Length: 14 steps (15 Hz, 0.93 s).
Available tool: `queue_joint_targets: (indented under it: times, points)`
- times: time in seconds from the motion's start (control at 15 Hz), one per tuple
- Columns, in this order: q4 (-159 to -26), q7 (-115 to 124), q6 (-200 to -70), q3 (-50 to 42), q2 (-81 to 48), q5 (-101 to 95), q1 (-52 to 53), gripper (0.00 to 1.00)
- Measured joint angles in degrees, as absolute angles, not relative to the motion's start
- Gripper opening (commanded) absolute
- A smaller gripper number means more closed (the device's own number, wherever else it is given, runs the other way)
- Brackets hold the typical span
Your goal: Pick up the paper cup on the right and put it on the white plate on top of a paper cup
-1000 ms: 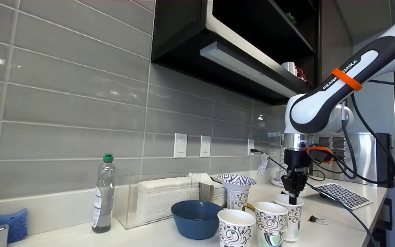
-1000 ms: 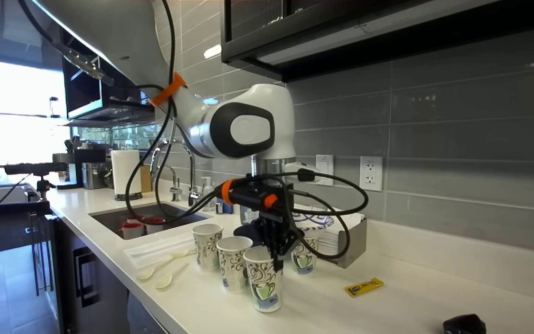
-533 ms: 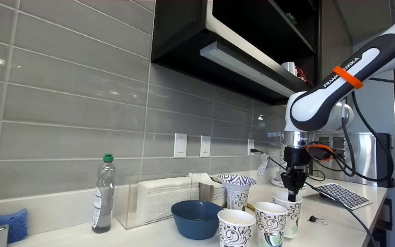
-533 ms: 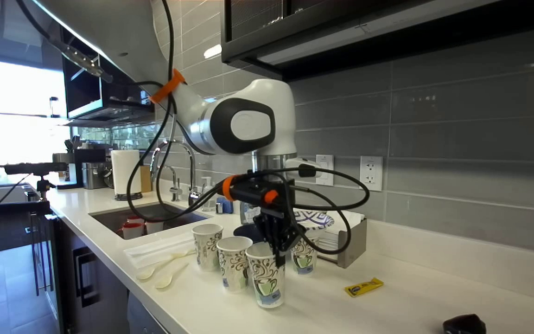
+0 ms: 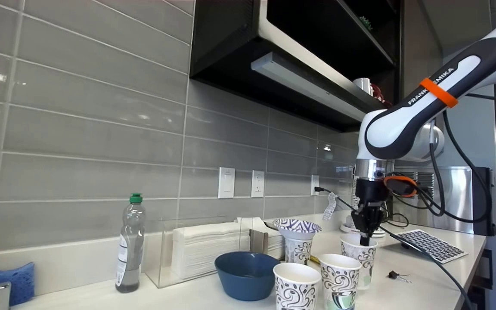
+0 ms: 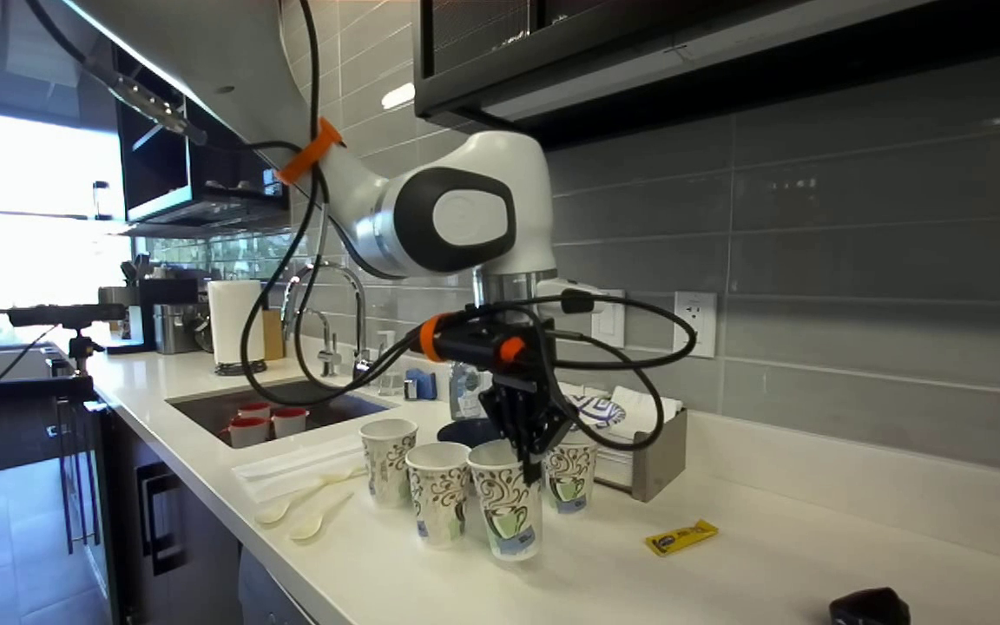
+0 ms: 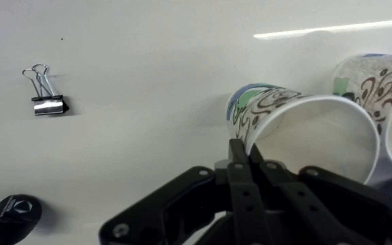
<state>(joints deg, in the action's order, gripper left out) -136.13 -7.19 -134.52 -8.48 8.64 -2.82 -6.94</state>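
Pincer (image 7: 246, 149): pinching the cup (image 6: 504, 512) by its rim, probably to leave the base free.
Cup: under the pincer, seemingly aloft.
Plate (image 5: 297, 226): near the pincer, on a support cup (image 5: 298, 250), likely for stacking.

Reaches down from the arm (image 5: 396, 135) with the tool (image 5: 364, 242) into the mouth of the rear cup (image 5: 365, 260), roughly upright and partly hidden by the middle cup (image 5: 340, 277). On the counter (image 5: 411, 297), shows the front cup (image 5: 297, 288) just left of these, near the bowl (image 5: 244, 280). Has a patterned plate (image 5: 297, 225) set on a fourth cup (image 5: 298, 252), near the napkins (image 5: 207, 247). Shows a green-capped bottle (image 5: 130, 254) farther left, then a sponge (image 5: 20, 275). To the right, has a clip (image 5: 393, 274) and a keyboard (image 5: 431, 246).
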Motion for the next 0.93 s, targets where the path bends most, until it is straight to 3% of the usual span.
queue_joint_targets:
  times: [0.93]
  points:
    - [-123.41,-2.88,-121.05,-3.05,19.32,-8.97,-6.09,0.01]
